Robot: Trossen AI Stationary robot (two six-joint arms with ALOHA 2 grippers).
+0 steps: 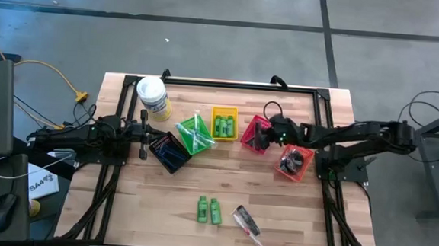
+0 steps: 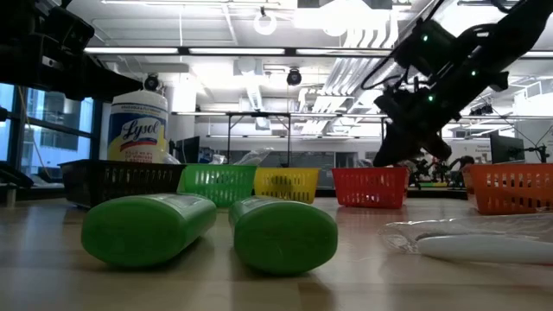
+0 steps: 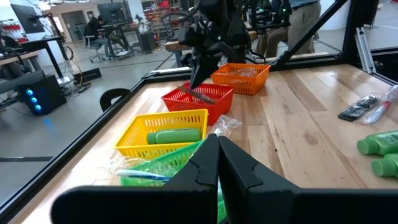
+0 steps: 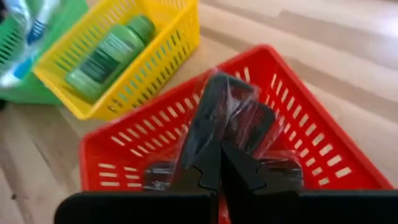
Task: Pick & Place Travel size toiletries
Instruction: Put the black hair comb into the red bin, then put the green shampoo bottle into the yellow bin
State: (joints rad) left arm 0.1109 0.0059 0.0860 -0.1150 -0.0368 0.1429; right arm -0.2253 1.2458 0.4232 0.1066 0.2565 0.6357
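Holding my right gripper [image 4: 219, 163] shut on a wrapped black comb [image 4: 217, 118] above red basket [image 4: 311, 143]; film slippery, pinch mid-spine.

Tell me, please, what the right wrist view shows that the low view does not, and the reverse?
Only the right wrist view shows a wrapped black comb pinched in the shut right gripper over the red basket, and a green bottle inside the yellow basket. Only the low view shows two green bottles lying on the table and the Lysol tub. Both show the red and yellow baskets.
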